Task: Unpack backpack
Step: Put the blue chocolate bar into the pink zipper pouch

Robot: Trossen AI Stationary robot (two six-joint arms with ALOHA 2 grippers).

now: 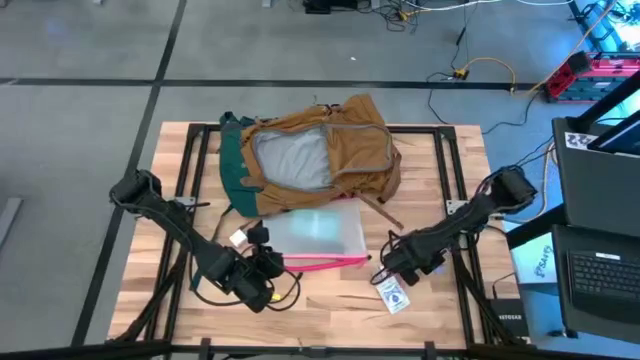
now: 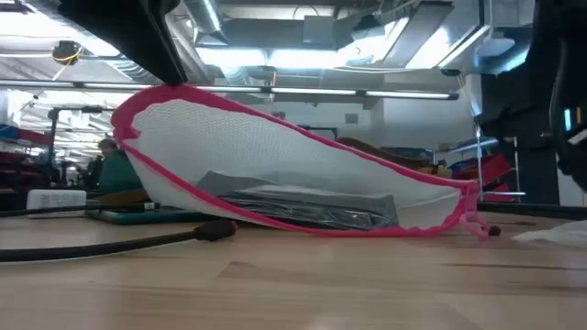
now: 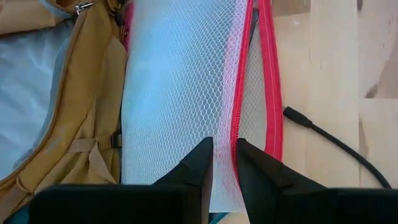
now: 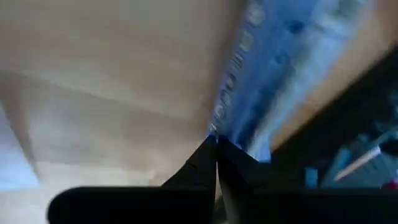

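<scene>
The tan backpack (image 1: 330, 150) lies open at the table's far middle, its grey lining (image 1: 290, 160) showing. In front of it is a clear mesh pouch (image 1: 315, 235) with a pink zip edge and dark, flat contents. My left gripper (image 1: 266, 262) is shut on the pouch's left end. My right gripper (image 1: 386, 277) is low at the near right, shut at the edge of a small blue-and-white packet (image 1: 393, 297) that lies on the wood. My left gripper pinches the pouch's pink zip edge (image 3: 235, 146) between its two fingers at the pouch's left end, coming level from the table's left. That end is raised (image 2: 174, 92). The pouch slants down, and its right end (image 2: 463, 215) rests on the table. My right gripper has its shut fingertips (image 4: 211, 152) at one end of the blue-and-white packet (image 4: 261, 68), slanting down from the table's right. The view is blurred, so how much of the edge sits between the fingers cannot be told. The packet seems to lie on the table (image 2: 559, 236).
A black cable (image 2: 110, 243) runs over the near left of the table beside my left gripper. A white tag (image 1: 238, 238) lies left of the pouch. Bare wood lies along the near edge (image 1: 330, 320). A laptop (image 1: 600, 270) stands beyond the right edge.
</scene>
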